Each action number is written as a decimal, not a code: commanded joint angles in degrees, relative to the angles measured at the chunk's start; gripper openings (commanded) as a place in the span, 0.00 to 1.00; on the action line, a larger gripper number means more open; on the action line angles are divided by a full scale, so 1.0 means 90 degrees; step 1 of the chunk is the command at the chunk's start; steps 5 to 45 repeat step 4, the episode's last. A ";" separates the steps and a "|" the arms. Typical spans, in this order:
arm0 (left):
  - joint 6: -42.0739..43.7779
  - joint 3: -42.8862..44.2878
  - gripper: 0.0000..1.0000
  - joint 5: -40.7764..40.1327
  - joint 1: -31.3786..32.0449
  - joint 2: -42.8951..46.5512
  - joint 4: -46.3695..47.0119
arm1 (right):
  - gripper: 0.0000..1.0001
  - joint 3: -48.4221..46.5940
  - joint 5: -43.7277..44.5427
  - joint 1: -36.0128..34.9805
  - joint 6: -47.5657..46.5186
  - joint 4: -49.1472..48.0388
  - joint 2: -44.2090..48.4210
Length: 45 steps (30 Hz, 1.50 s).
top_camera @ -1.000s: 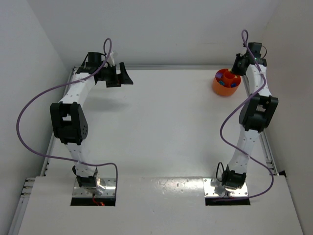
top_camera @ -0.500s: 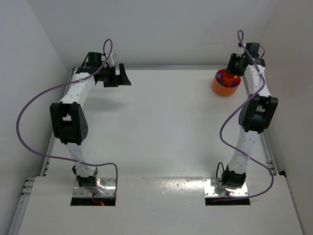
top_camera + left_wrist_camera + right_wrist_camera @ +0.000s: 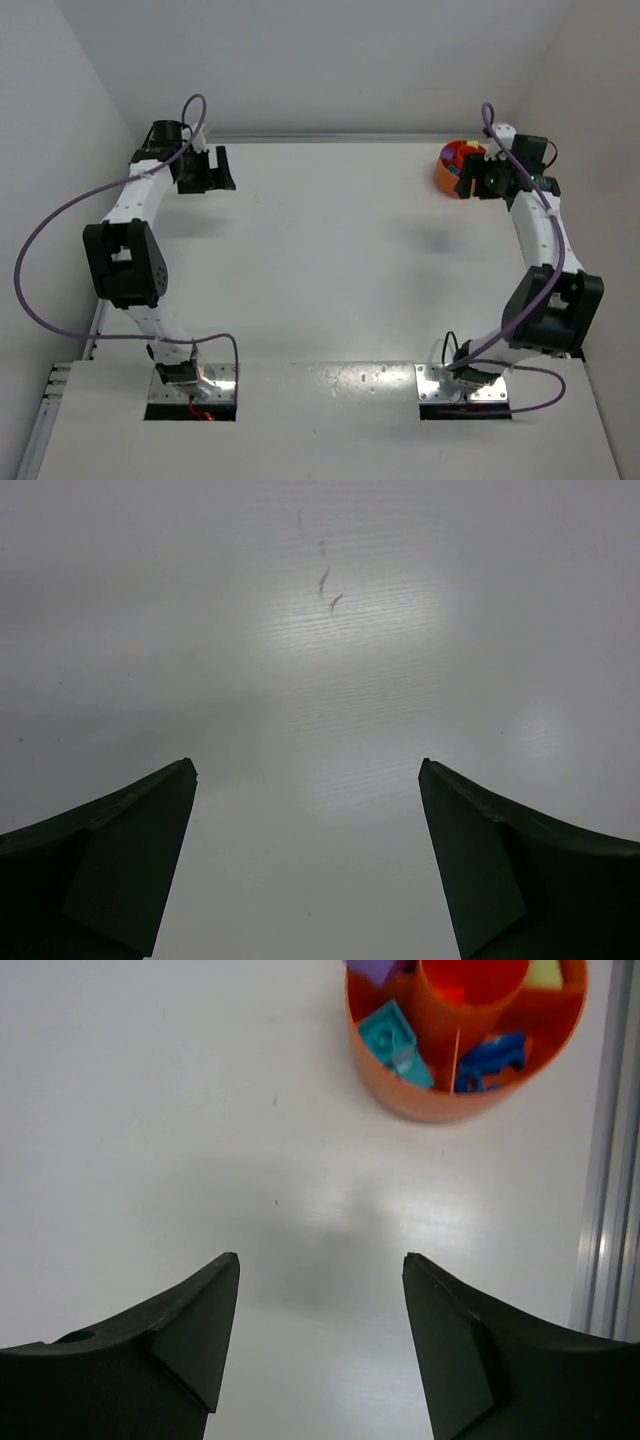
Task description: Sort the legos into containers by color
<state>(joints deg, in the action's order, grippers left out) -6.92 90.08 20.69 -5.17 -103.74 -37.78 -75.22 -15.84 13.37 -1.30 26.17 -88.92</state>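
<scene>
Both arms shifted; orange bowl [image 3: 440, 1108] stays far right.
Right gripper [image 3: 320, 1260], spread wide and empty, now hangs near it, legos [image 3: 392, 1038] inside; left gripper [image 3: 306, 770], also spread and empty, moved left.

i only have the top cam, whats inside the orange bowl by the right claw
observer: In the right wrist view the orange bowl is split into compartments, and a teal brick lies in the left one.
operator: any other colours in there
observer: A blue brick sits in the next compartment. A purple piece and a pale yellow-green piece are cut off at the frame's top edge.
operator: right claw holding anything
observer: No, the right claw is open and holds nothing.
</scene>
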 commanded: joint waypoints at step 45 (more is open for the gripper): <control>0.0231 -0.0399 1.00 -0.0335 -0.0041 0.0403 -0.0001 | 0.67 0.1169 0.0080 0.0048 -0.0032 -0.0417 0.0661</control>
